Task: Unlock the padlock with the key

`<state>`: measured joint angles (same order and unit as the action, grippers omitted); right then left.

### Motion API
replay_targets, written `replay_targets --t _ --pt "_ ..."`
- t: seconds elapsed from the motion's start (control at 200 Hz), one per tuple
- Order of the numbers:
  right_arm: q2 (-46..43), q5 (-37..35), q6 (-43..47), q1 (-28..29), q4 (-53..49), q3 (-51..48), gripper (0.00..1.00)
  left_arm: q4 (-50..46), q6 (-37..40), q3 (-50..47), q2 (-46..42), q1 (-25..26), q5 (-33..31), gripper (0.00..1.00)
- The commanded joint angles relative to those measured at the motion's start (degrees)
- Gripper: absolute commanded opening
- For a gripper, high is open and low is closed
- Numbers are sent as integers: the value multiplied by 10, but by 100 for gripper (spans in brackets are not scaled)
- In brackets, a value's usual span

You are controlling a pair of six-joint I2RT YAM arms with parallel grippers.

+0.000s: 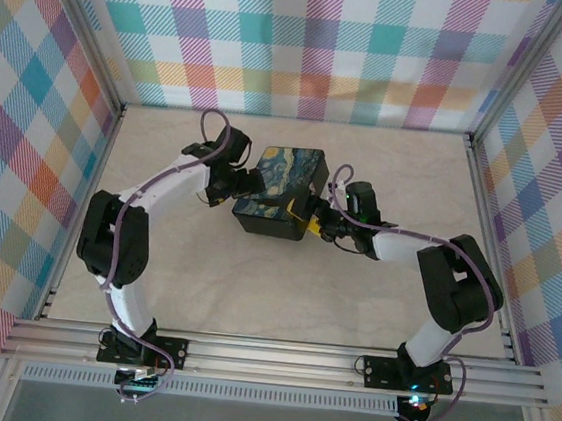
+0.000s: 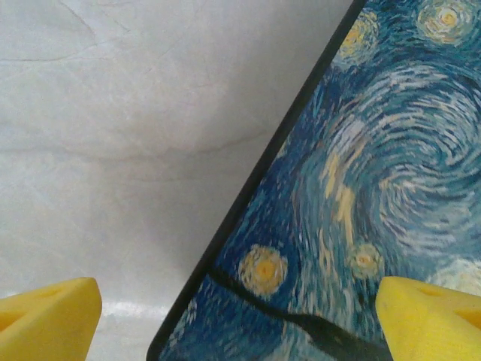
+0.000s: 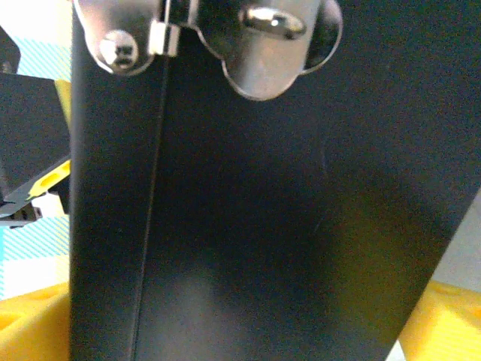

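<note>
**Open on both sides of the painted tin box (image 1: 282, 185)**

At the box's left edge, the left gripper (image 2: 240, 316): jaws wide apart, gripping nothing, a lid corner between the yellow fingertips (image 2: 49, 316). Against the box's black right wall, the right gripper (image 3: 240, 323): jaws apart, straddling that wall, clamped on nothing. On that wall, a silvery latch plate (image 3: 263, 53) with a small shiny piece (image 3: 274, 22) in it; cannot tell whether that is the key

The box lid (image 2: 361, 188) is glossy and painted. Its black side (image 3: 263, 226) is smooth, with a shiny silver metal latch (image 3: 263, 60) at 12 o'clock. The table (image 2: 113, 113) looks smooth and stony.
</note>
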<state>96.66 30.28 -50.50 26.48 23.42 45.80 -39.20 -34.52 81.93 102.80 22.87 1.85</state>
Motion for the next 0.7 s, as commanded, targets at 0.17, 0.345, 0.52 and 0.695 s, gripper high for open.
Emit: replay_targets --t 0.17,0.345,0.52,0.695 --pt "8 -3 72 -15 -72 25 100 2 -7 3 27 6 -19 93" --pt "-4 -36 147 -21 -207 76 100 -3 -4 4 18 6 -26 94" --pt "-36 -106 228 -23 -339 121 100 -17 12 29 -3 3 -24 94" --pt "-114 -194 313 -49 -407 119 100 -20 26 24 -61 -14 -86 100"
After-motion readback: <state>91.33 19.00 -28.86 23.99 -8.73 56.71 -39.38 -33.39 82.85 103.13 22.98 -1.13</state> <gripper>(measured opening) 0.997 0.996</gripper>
